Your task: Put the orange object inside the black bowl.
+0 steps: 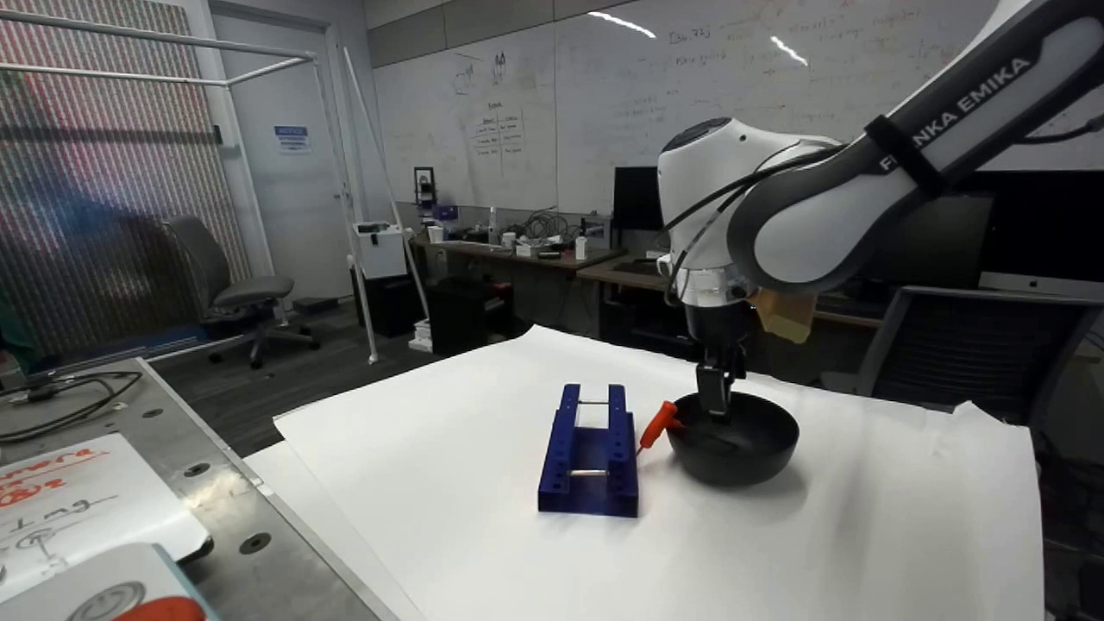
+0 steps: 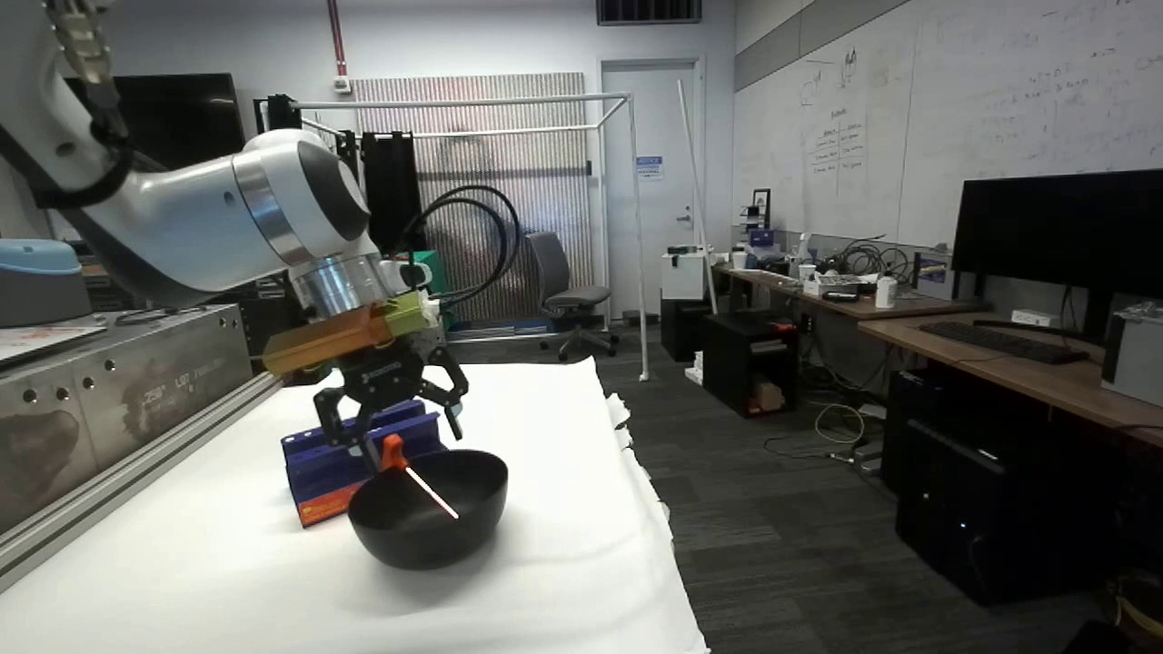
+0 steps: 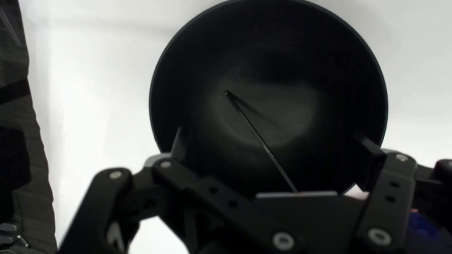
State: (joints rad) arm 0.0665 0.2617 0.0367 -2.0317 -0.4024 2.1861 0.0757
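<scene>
In the wrist view the end effector [image 3: 273,143] covers the handle of the one orange T-handle driver [image 2: 393,453]; the shaft slants into the single black bowl [image 1: 733,457], handle at the rim. The Franka arm [image 1: 815,233], cut off in both exterior views, bends downward, two fingers [image 3: 371,147] spread apart over the bowl. One blue holder [image 1: 595,448] stands nearby.

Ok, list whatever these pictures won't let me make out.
Orange handle: wrist view, all but hidden by the gripper.
Lower rim of the black bowl: wrist view, mostly behind the gripper.
Blue holder: an exterior view, partly behind bowl and gripper.
Base of the arm: both exterior views, beyond the edge.
Whiteboard writing: both exterior views, largely too small and faint.
</scene>
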